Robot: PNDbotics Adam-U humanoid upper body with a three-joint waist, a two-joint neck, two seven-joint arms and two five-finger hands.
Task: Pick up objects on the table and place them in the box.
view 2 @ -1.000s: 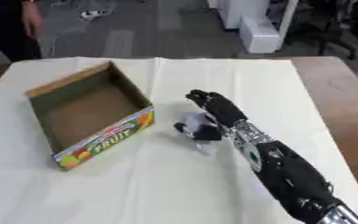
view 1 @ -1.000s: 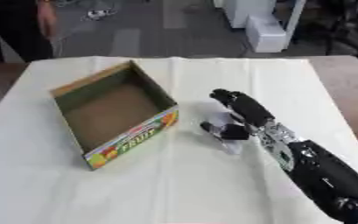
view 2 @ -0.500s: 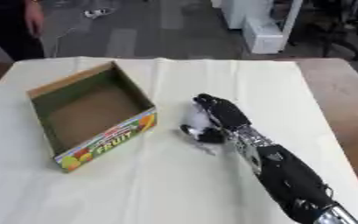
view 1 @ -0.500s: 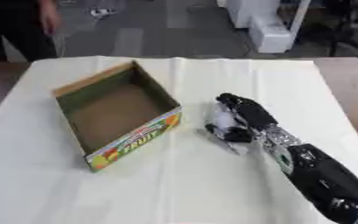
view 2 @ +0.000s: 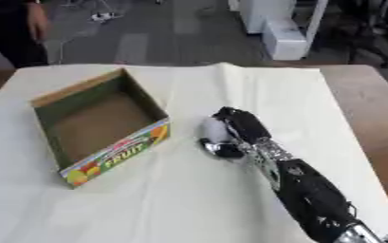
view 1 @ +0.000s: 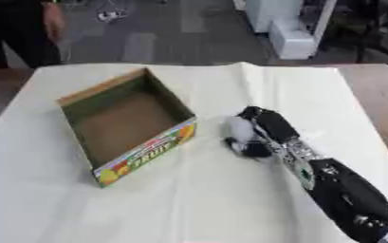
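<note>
A wide table draped in a cream cloth [view 1: 230,204] is filling most of the view, and a box is sitting on it. The open cardboard box with green inner walls and a fruit-printed front panel [view 1: 126,126] is standing upright on the cloth, turned at an angle so one corner is pointing toward the robot; nothing is showing on its brown floor. To the right of the box, the robot's black right arm with silver joints [view 1: 346,199] is reaching in from the lower right corner and stretching diagonally up toward the box's front right corner. At its end the right hand [view 2: 240,124] is lying low over the cloth, knuckles up, its fingers curling down and inward over a small rounded white object [view 2: 213,130], which is sitting on the cloth just beside the box, a short gap off its printed panel. A dark part is showing below the white object, too blurred to make out. The left hand is not appearing in either view.
</note>
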